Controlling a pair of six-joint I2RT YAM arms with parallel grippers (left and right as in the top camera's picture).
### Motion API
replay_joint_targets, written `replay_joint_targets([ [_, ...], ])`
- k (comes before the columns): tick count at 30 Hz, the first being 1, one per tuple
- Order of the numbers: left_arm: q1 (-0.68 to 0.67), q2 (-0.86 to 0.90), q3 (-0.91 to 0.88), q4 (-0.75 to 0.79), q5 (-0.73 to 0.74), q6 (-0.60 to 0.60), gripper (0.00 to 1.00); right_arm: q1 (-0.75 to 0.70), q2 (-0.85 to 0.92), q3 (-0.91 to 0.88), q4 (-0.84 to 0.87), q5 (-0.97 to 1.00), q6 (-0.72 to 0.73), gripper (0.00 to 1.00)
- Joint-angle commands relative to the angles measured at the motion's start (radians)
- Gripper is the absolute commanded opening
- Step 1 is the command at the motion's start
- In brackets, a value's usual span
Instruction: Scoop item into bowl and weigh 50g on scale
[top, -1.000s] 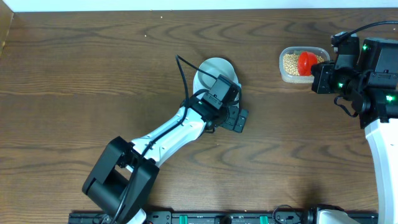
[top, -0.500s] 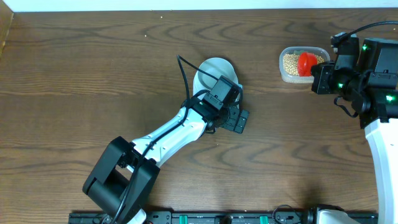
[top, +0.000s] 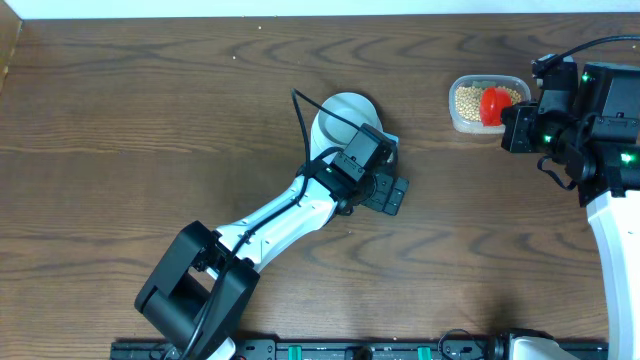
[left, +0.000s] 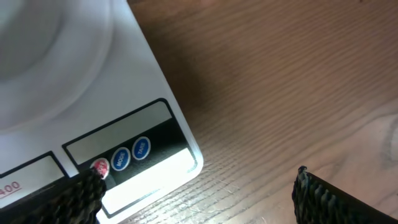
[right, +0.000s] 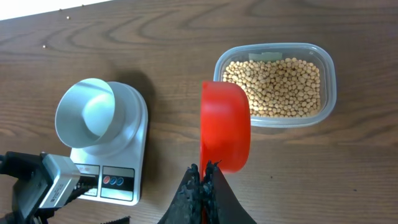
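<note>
The pale bowl (top: 343, 111) stands on the white scale (right: 135, 118); it looks empty in the right wrist view (right: 87, 112). The tan beans (right: 273, 87) fill a clear tub (top: 455, 118) at the back right. My right gripper (right: 204, 177) is shut on the handle of a red scoop (right: 225, 127) and holds it up in the air near the tub; the scoop also shows in the overhead view (top: 493, 100). My left gripper (left: 199, 196) is open and empty over the scale's front corner (left: 149, 93), its left finger beside the red button.
Bare wooden table lies all round the scale and the tub. The left arm (top: 270, 215) stretches from the front edge up to the scale. The right arm's base (top: 610, 120) stands at the front edge, toward the right.
My left gripper has shifted slightly to the right along the scale's front edge. The right gripper and the scoop have not moved.
</note>
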Motion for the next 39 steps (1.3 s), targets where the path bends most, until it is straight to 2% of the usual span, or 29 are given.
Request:
replay_joint_targets([
  [1, 0.000, 0.016, -0.013, 0.002, -0.025, 0.013, 0.98, -0.006, 0.002, 0.014, -0.001, 0.005, -0.013, 0.01],
  [33, 0.001, 0.106, -0.013, 0.025, -0.025, 0.013, 0.98, -0.006, 0.002, 0.014, -0.002, 0.013, -0.013, 0.01],
  [39, 0.001, 0.106, -0.013, 0.026, -0.076, 0.013, 0.98, -0.006, 0.002, 0.014, -0.002, 0.013, -0.014, 0.01],
])
